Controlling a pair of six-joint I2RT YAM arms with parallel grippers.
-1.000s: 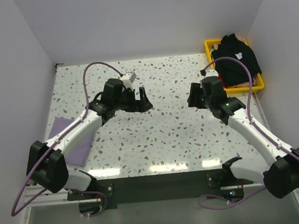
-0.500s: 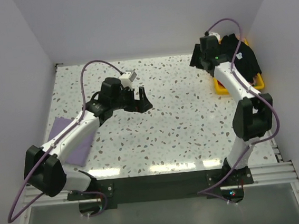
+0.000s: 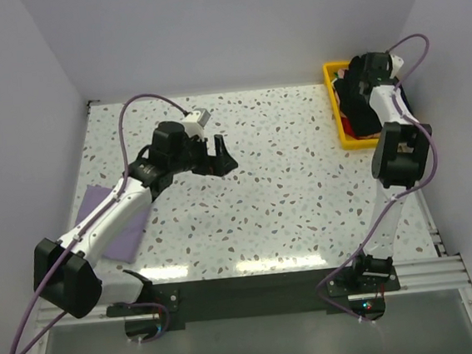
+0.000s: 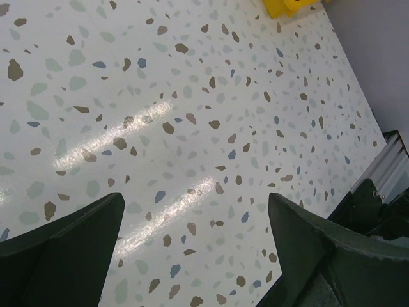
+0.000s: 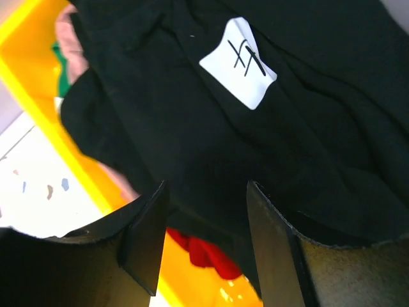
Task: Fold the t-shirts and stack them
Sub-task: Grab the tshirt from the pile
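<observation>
The black t-shirt (image 5: 192, 115) with its small white label (image 5: 239, 61) lies heaped in the yellow bin (image 5: 38, 89). A dusty-pink t-shirt (image 5: 67, 35) shows beneath it at the bin's wall. My right gripper (image 5: 208, 188) hangs open just above the black shirt's lower edge, holding nothing. The lavender t-shirt (image 3: 124, 234) lies folded flat at the table's left side, partly under my left arm. My left gripper (image 3: 217, 155) hovers wide open over bare tabletop in the middle; in its wrist view the left gripper (image 4: 195, 198) has only speckled table between its fingers.
The yellow bin (image 3: 332, 71) stands at the back right corner against the wall. A red cloth (image 5: 204, 249) and a bit of green cloth (image 5: 59, 54) also lie in it. My right arm (image 3: 397, 153) stretches along the table's right edge.
My right arm swung from the table's middle back to the bin, and its gripper now hangs over the black shirt. The left arm shifted only slightly.
</observation>
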